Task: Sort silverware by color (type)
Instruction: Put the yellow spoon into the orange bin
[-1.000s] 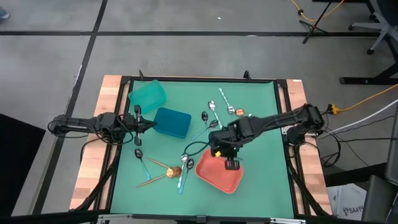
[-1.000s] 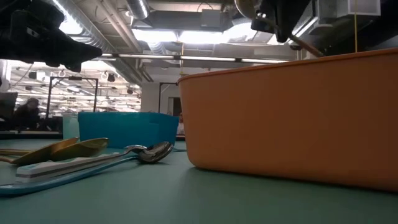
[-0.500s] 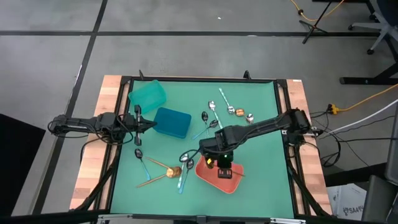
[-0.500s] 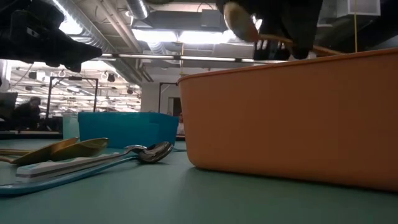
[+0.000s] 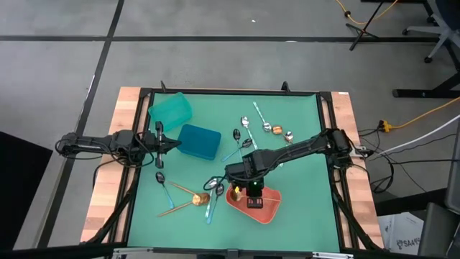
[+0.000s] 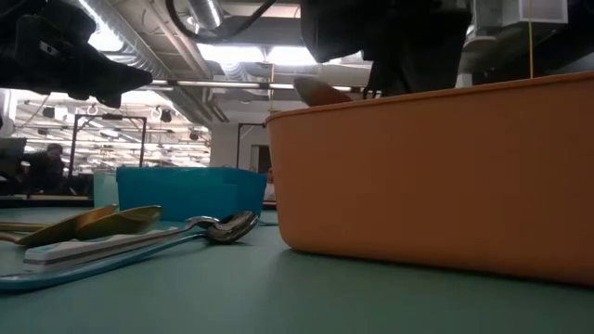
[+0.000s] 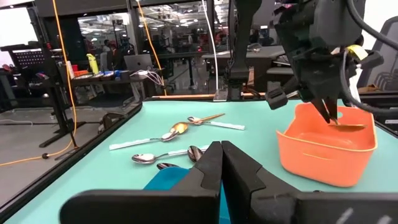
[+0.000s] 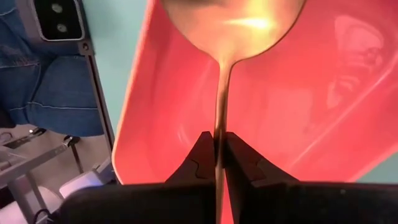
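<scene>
Gold spoon [image 8: 233,25] is held above the coral bin [image 5: 267,211] now at five o'clock — I've swung my right claw [image 5: 253,198] in from the right, pinching its handle. Next, let go. Left claw [image 5: 172,144] shut, idle at nine.

My right gripper [image 5: 253,202] is hovering above the coral bin [image 5: 267,213], clear of its walls; spoons [image 5: 208,196] are crowding the mat [image 5: 302,122] just beside the bin toward my left arm; more spoons [image 5: 267,126] are lying beyond it; the blue bin [image 5: 199,141] is blocking my left gripper [image 5: 172,144]; the mat's far right corner is lying bare.
</scene>
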Controlling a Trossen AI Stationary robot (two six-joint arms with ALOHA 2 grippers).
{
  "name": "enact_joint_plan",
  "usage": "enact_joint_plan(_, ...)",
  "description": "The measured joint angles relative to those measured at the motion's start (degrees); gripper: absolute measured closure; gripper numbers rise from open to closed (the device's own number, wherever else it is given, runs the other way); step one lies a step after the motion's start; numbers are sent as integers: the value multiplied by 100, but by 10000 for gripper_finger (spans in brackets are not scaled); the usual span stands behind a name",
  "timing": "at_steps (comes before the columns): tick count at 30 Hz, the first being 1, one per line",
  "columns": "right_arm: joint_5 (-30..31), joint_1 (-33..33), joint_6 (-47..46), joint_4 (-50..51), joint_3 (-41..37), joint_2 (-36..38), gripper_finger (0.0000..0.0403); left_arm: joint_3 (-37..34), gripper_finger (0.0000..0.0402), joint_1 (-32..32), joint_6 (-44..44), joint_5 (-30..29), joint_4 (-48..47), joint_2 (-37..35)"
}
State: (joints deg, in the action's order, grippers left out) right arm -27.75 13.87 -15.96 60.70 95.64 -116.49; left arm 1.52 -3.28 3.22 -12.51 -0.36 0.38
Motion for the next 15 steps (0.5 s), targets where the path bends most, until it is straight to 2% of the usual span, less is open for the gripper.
enact_joint_plan(15,185,0,94,-79,-4,-41,394,0,401,-1,-2,-2,0,0)
